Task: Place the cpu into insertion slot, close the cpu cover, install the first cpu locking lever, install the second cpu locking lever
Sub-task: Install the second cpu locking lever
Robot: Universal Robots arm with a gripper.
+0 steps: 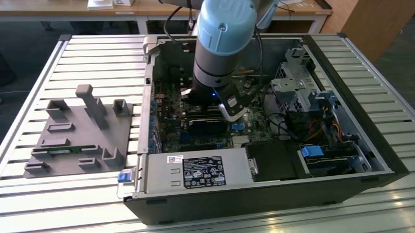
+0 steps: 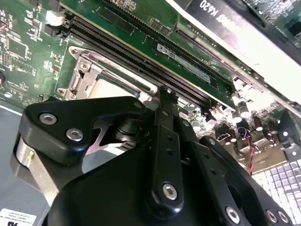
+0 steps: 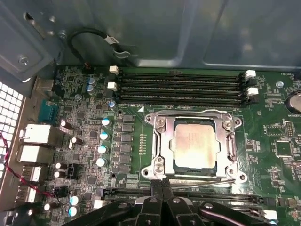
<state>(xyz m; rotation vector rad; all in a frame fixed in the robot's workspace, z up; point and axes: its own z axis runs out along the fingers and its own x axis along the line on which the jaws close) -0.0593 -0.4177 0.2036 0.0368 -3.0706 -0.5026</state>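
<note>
One gripper (image 3: 162,186), fingers pressed together with nothing between them, tips set just beside the near edge of the cpu cover (image 3: 162,141) at the socket's edge, close to a thin wire locking lever (image 3: 207,182) that runs along that edge. Past the fingertips, the cpu (image 3: 195,143) lies flat inside the insertion slot (image 3: 175,165), silvery top showing through the cover's square opening; cover down over it. A second wire lever (image 3: 188,113) curves along the socket's far edge. Beyond the socket, four long black memory slots (image 3: 181,87) run parallel to that far edge, then the grey case wall (image 3: 188,33).

In the second wrist view the closed fingers (image 2: 165,108) stand over a corner of the socket frame (image 2: 87,75).

In the exterior view the arm (image 1: 220,43) reaches steeply down into the open computer case (image 1: 259,194), wrist low over the motherboard (image 1: 170,131). A grey fixture block (image 1: 81,133) sits on the slatted table (image 1: 39,73) to the exterior view's left of the case.
</note>
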